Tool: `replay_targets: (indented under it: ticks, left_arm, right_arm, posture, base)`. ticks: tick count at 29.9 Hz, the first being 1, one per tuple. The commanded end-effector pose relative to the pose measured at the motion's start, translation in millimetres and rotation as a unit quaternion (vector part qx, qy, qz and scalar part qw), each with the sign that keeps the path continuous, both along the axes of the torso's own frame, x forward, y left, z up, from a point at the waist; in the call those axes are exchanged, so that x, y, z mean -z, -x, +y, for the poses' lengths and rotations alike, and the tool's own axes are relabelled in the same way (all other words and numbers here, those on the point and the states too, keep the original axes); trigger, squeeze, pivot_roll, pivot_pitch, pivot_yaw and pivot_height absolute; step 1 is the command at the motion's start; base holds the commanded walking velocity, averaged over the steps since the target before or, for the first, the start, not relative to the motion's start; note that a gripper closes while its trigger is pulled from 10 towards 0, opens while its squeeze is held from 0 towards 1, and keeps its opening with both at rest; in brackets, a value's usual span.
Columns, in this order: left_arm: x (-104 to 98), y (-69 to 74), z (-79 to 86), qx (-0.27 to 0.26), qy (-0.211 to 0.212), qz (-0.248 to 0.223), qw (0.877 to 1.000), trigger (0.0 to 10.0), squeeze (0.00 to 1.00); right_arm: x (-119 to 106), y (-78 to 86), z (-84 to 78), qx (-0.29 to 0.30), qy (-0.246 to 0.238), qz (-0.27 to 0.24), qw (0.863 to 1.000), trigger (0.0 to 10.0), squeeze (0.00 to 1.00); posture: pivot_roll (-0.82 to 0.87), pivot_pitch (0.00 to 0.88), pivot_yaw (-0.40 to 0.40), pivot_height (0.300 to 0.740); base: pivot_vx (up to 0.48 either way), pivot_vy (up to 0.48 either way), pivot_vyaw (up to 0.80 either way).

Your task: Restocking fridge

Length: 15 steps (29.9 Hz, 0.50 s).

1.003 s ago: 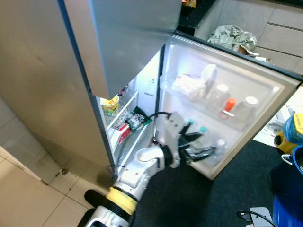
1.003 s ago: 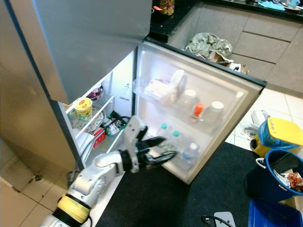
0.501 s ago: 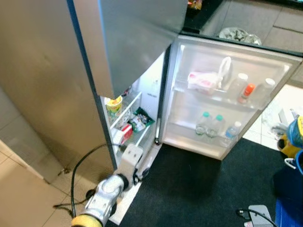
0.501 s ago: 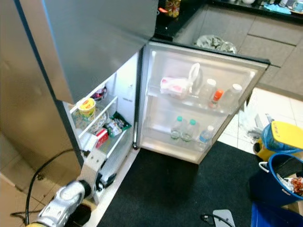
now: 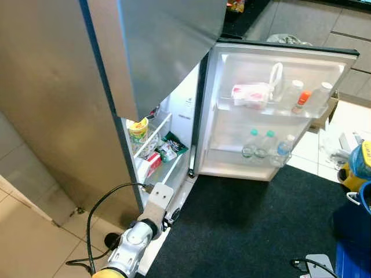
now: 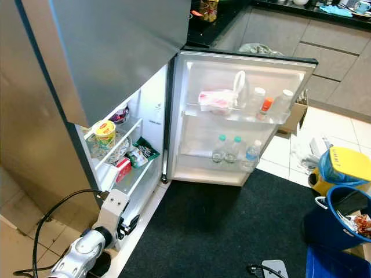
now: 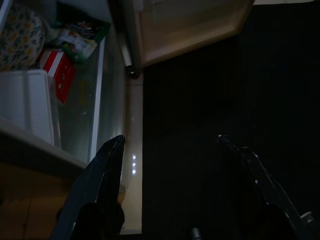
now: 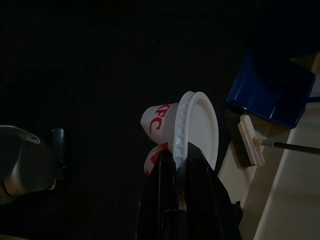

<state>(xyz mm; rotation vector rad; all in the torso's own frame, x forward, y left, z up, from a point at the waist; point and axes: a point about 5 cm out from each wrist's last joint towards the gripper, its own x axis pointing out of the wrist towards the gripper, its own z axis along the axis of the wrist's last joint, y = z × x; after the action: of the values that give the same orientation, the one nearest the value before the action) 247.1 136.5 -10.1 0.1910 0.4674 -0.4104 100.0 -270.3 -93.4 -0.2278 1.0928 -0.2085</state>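
The fridge door point(image 5: 278, 81) stands wide open, with several water bottles point(image 5: 264, 145) on its lower shelf and a pink bag point(image 5: 250, 94) on the upper one. Inside, the shelves hold a yellow noodle cup point(image 5: 138, 128), a green packet point(image 5: 170, 146) and a red box point(image 5: 152, 162). My left arm point(image 5: 142, 223) hangs low by the fridge's foot. Its gripper point(image 7: 170, 137) is open with nothing in it, above the dark mat. My right gripper point(image 8: 180, 155) is shut on the lid rim of a white KFC cup point(image 8: 192, 125) over the dark floor.
A black mat point(image 5: 243, 226) lies before the fridge. A blue bin point(image 6: 348, 214) and a yellow container point(image 6: 342, 165) stand at the right, with a cardboard box point(image 6: 295, 116) behind the door. A blue dustpan point(image 8: 272, 90) and a brush point(image 8: 250, 140) lie near the cup. A cable point(image 5: 104, 202) trails by my left arm.
My left gripper has left the door's lower shelf and dropped to the fridge's foot. The door has swung wider. The head camera has barely shifted.
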Motion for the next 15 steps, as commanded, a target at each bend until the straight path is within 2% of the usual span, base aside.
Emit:
replay_targets:
  ticks: [1,15]
  left_arm:
    - [1.1,-0.3,-5.0,-0.006,0.004,-0.003,1.000,10.0,0.00]
    - [1.4,-5.7,-9.5,-0.017,0.001,-0.015,1.000,10.0,0.00]
  right_arm:
    - [-2.2,-2.9,-3.0,0.004,0.001,-0.012,1.000,10.0,0.00]
    - [-2.1,-3.1,-2.4,0.003,0.002,-0.013,1.000,10.0,0.00]
  posture:
    - [0.00,0.015,-0.076,0.740]
    - [-0.01,0.007,-0.075,0.740]
  base:
    - [0.000,-0.240,0.00]
    - [0.000,-0.370,0.00]
